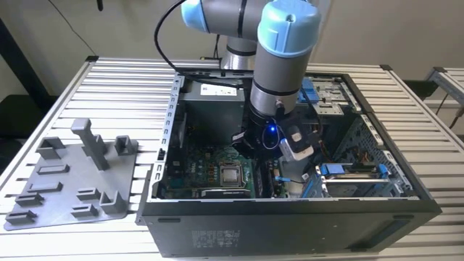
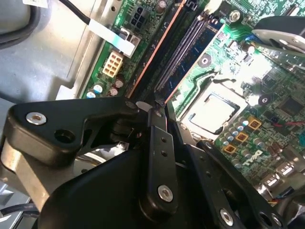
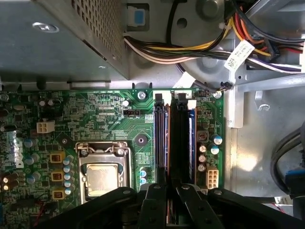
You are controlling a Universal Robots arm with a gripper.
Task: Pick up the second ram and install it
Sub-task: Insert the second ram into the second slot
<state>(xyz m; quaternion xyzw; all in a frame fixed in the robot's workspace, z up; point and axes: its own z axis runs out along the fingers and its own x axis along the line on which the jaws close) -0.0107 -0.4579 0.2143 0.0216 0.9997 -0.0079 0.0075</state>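
The arm reaches down into the open computer case (image 1: 290, 212), which lies on its side on the slatted desk (image 1: 108, 81). The hand (image 1: 270, 145) sits low over the motherboard (image 1: 210, 168), beside the processor socket (image 1: 231, 175).

In the first wrist view the hand (image 3: 167, 202) stands right above the memory slots (image 3: 174, 138), its black fingers (image 3: 155, 207) drawn close together on the near end of a thin dark strip. That strip is the second ram (image 3: 167, 212), seen edge-on between the fingertips and lined up with the slots. The second wrist view shows the same: the hand (image 2: 159, 143) is clenched on the narrow board, whose edge runs on toward the long slots (image 2: 178, 52) beyond the fingers. Whether the board is already seated in its slot I cannot tell.

The processor socket (image 3: 101, 176) lies just beside the slots. A bundle of coloured cables (image 3: 190, 47) runs across the case wall above the motherboard. On the desk, at the exterior view's left, rests a grey fixture tray (image 1: 69, 179).
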